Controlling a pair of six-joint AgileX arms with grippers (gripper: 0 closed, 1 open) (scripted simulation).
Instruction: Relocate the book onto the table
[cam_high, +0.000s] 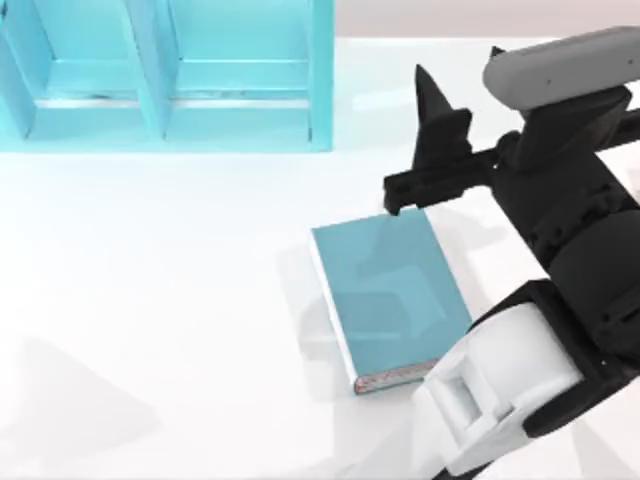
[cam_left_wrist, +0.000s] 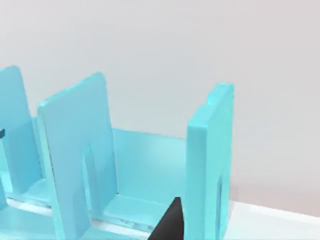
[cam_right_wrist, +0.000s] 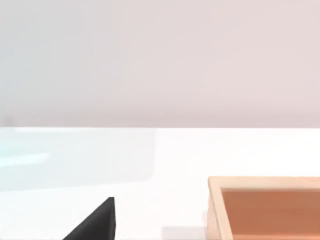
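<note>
The teal-blue book (cam_high: 390, 295) lies flat on the white table (cam_high: 150, 320), right of centre, with its page edges toward the front. My left gripper (cam_high: 462, 78) hovers just past the book's far edge. It is open, its black fingers (cam_high: 437, 105) point away from the book, and nothing is between them. One dark fingertip (cam_right_wrist: 95, 224) of my right gripper shows in the right wrist view, above the white table (cam_right_wrist: 150, 160). A single black fingertip (cam_left_wrist: 170, 225) of my left gripper shows in the left wrist view, in front of the shelf unit.
A turquoise compartmented shelf unit (cam_high: 165, 75) stands at the table's far left; its upright dividers (cam_left_wrist: 80, 150) appear close in the left wrist view. A wooden tray (cam_right_wrist: 270, 210) sits on the table ahead of the right gripper. My left arm (cam_high: 540, 330) overhangs the table's right side.
</note>
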